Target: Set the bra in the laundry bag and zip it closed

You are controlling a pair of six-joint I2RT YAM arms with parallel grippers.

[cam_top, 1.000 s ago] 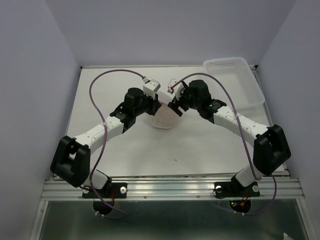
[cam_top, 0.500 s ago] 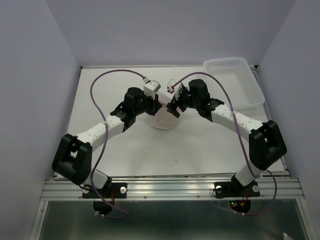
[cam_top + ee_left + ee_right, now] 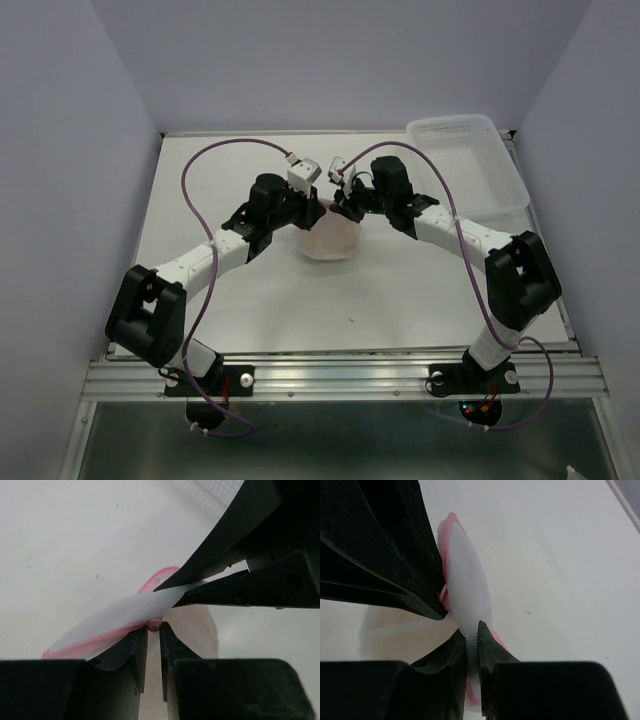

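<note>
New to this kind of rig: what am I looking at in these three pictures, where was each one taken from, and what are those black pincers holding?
Two white-and-black robot arms are bolted at the near edge of a white table. The wide picture looks down from above and behind them. Each close-up comes from a camera on one wrist, so the black fingers at its bottom are that arm's own. Held up above the table is a round, white mesh, pink-zippered laundry bag; on the table, at the far right, sits a rectangular clear-white plastic basket tray. The left gripper pinches the bag at its pink zipper; the right gripper pinches the white mesh. A peach tint through the mesh suggests the bra is inside.
</note>
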